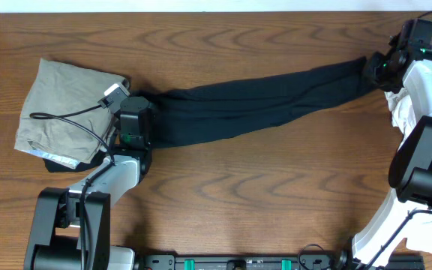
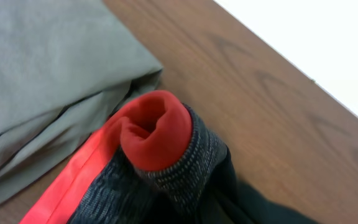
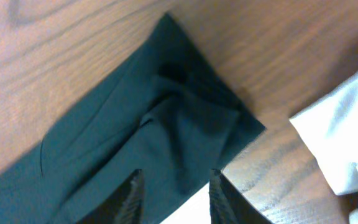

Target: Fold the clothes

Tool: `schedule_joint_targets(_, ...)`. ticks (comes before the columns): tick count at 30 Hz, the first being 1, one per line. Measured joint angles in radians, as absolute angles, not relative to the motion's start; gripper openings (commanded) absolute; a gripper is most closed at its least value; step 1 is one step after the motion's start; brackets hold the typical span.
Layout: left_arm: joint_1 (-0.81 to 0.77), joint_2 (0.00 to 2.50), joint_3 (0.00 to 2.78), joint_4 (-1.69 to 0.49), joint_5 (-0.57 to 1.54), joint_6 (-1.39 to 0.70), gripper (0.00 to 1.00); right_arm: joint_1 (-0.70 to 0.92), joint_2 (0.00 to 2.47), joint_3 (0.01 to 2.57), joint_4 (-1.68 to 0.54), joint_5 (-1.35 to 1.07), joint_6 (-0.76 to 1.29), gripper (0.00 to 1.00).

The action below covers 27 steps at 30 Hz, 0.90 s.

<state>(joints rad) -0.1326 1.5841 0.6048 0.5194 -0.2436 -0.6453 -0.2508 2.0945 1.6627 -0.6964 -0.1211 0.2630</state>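
Where the left arm (image 1: 132, 131) crosses, the trousers (image 1: 261, 101) lie hidden.

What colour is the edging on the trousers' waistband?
Orange-red edging, on a heather-grey waistband; clearest in the left wrist view.

The long black cloth trousers (image 1: 261, 101) look soft, matt and lightly creased; their heather-grey waistband (image 2: 179, 169) is a coarse flecked knit, edged in smooth orange-red fabric; the khaki-grey cloth garment (image 1: 62, 112) is fine-woven and dull; the brown wooden desk (image 1: 238, 187) shows smooth, faintly sheened grain; the white cloth (image 3: 344, 134) is matt.
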Motion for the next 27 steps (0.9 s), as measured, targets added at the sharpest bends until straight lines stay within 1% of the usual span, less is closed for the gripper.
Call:
schedule_joint_targets(1, -0.133, 1.584, 0.605, 0.530, -0.244, -0.645, 0.06, -0.245, 2.094, 1.663, -0.698, -0.130, 0.228, 0.18)
schedule_joint_targets(2, -0.133, 1.584, 0.605, 0.544, -0.244, -0.645, 0.06, -0.236, 2.094, 1.663, -0.701, -0.136, 0.192, 0.15)
schedule_joint_targets(3, -0.133, 1.584, 0.605, 0.552, -0.244, -0.645, 0.06, -0.227, 2.094, 1.663, -0.703, -0.144, 0.159, 0.15)
schedule_joint_targets(8, -0.133, 1.584, 0.605, 0.570, -0.244, -0.645, 0.06, -0.151, 2.094, 1.665, -0.792, -0.235, -0.082, 0.22)
schedule_joint_targets(11, -0.133, 1.584, 0.605, 0.566, -0.244, -0.645, 0.06, -0.083, 2.094, 1.665, -0.855, -0.261, -0.247, 0.22)
schedule_joint_targets(16, -0.133, 1.584, 0.605, 0.545, -0.244, -0.645, 0.06, 0.027, 2.094, 1.665, -0.878, -0.206, -0.454, 0.23)
schedule_joint_targets(17, -0.133, 1.584, 0.605, 0.539, -0.244, -0.645, 0.06, 0.044, 2.094, 1.665, -0.880, -0.192, -0.487, 0.25)
schedule_joint_targets(19, -0.133, 1.584, 0.605, 0.522, -0.244, -0.645, 0.06, 0.070, 2.094, 1.665, -0.888, -0.160, -0.542, 0.34)
schedule_joint_targets(23, -0.133, 1.584, 0.605, 0.506, -0.244, -0.645, 0.06, 0.095, 2.094, 1.665, -0.905, -0.106, -0.635, 0.42)
schedule_joint_targets(26, -0.133, 1.584, 0.605, 0.505, -0.244, -0.645, 0.06, 0.096, 2.094, 1.666, -0.942, -0.078, -0.680, 0.54)
schedule_joint_targets(27, -0.133, 1.584, 0.605, 0.505, -0.244, -0.645, 0.06, 0.096, 2.094, 1.666, -0.954, -0.072, -0.692, 0.55)
